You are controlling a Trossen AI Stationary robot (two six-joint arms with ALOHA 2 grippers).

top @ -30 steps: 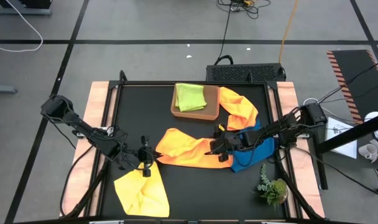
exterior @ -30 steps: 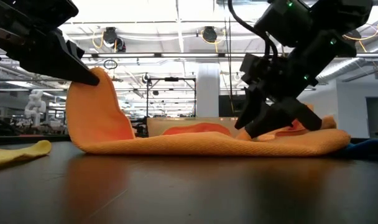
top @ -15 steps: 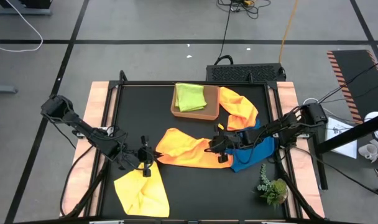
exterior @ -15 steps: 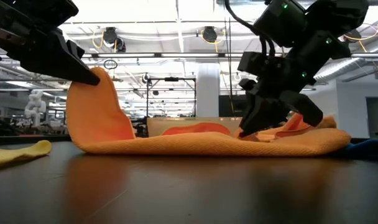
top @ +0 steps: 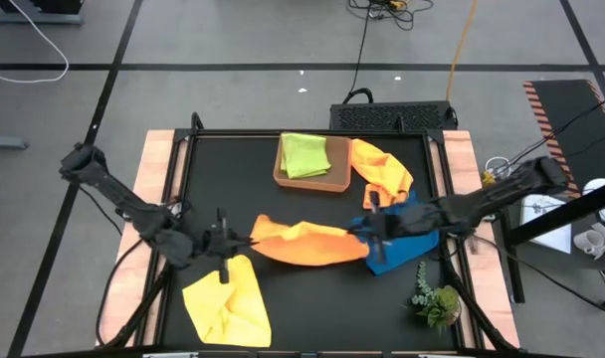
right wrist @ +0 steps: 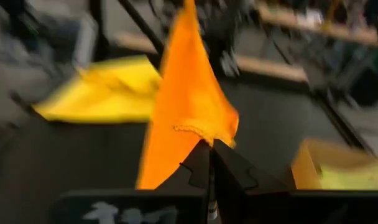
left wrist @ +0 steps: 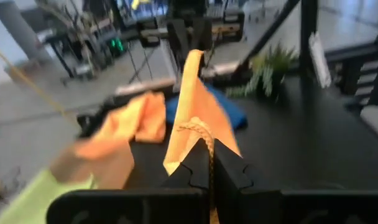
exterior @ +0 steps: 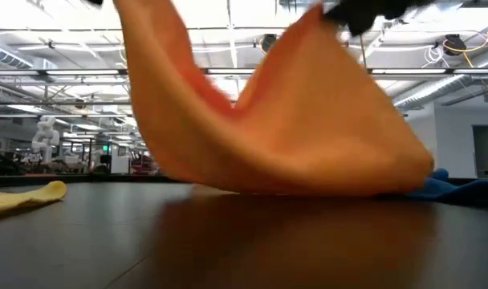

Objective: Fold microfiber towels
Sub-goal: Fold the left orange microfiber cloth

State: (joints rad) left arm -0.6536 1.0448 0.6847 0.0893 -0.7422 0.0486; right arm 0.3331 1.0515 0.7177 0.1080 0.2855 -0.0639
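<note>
An orange microfiber towel (top: 302,242) hangs stretched between my two grippers over the table's middle. My left gripper (top: 235,240) is shut on its left end, my right gripper (top: 368,227) on its right end. In the low view the towel (exterior: 284,128) sags in the middle, and its lower edge (exterior: 292,189) reaches the table. A yellow towel (top: 228,303) lies flat near the front left. A blue towel (top: 407,244) lies crumpled under the right arm. A second orange towel (top: 382,171) lies beside the brown tray (top: 281,169), which holds a lime green towel (top: 304,154). My left gripper pinches the orange towel's left corner (left wrist: 192,127) between its two fingers, coming nearly level from the table's left. That end is lifted, and the cloth slopes down from it toward the middle. My right gripper pinches the towel's right corner (right wrist: 195,129) between its two fingers, coming nearly level from the table's right. That end is raised high (exterior: 324,20), and the cloth hangs below it, its bottom on the table.
A small green plant sprig (top: 437,298) stands at the front right corner. The tray sits at the far middle. Bare black tabletop (top: 312,308) lies between the yellow towel and the plant.
My right gripper has shut on the orange towel's right end. Both grippers have then risen, the right one also drawing back toward the table's right edge. The towel's two ends are lifted clear, and its middle sags down to the table.
</note>
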